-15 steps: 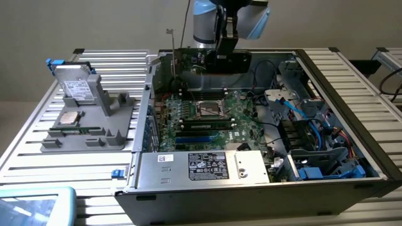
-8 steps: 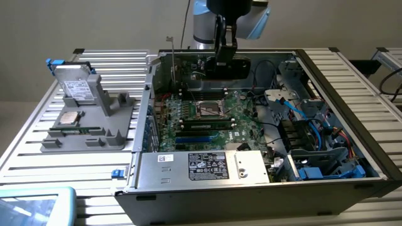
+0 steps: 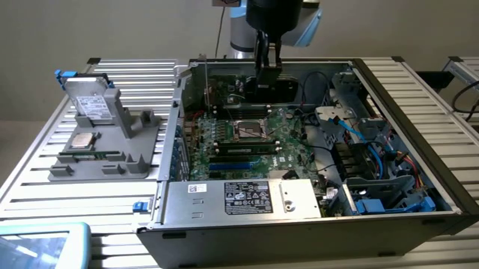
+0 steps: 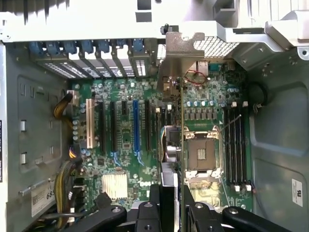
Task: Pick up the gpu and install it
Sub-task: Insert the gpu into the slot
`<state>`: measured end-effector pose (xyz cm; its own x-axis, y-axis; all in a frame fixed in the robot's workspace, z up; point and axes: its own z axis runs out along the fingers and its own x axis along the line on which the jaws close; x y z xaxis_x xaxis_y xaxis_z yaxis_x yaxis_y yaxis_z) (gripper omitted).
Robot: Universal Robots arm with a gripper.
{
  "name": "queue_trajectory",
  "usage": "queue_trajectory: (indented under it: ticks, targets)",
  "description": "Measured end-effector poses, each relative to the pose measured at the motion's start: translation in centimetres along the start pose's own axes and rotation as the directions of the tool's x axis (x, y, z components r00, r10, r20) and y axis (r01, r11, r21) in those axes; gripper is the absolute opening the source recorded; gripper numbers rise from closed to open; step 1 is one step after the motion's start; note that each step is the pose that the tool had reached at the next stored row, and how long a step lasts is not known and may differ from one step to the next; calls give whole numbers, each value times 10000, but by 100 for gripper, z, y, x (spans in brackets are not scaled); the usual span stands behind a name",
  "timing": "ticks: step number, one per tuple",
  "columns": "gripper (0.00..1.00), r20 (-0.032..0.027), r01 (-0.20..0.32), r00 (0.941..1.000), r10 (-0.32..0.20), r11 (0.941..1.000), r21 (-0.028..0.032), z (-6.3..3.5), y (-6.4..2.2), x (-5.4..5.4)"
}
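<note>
The gpu (image 3: 272, 88) is a black card hanging upright inside the open computer case (image 3: 408, 89), over the back part of the green motherboard (image 3: 250, 137). My gripper (image 3: 267, 68) comes down from above and is shut on the card's upper edge. In the wrist view the gpu (image 4: 181, 54) appears edge-on, its silvery bracket toward the case's rear slot openings. It runs between the black expansion slots (image 4: 147, 125) and the processor socket (image 4: 200, 154). My gripper (image 4: 170, 205) clamps it from both sides. Whether the card sits in a slot I cannot tell.
A grey fixture (image 3: 142, 162) on the exterior view's left holds a silver hard drive (image 3: 93, 103), a processor chip (image 3: 81, 140) and a memory stick (image 3: 93, 154). A metal power supply box (image 3: 239, 197) lies along the case's near edge, at the rear end. Blue cables (image 3: 350, 124) and drive bays crowd the exterior view's right.
</note>
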<state>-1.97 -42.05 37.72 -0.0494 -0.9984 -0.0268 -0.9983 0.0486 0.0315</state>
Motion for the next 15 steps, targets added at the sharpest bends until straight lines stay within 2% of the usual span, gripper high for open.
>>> queue_trajectory:
  ticks: [4,5,9,10,11,15]
  targets:
    - [27,-1,79,10000,-79,10000,36,25,1,36]
    - [27,1,100,10000,-100,9999,82,30,7,41]
    - [27,1,141,9999,-142,9991,402,44,48,54]
    - [27,-4,149,9999,-149,9989,451,48,60,56]
    - [27,-16,158,9999,-157,9988,472,50,70,59]
    - [27,-114,214,9997,-208,9986,476,62,87,64]
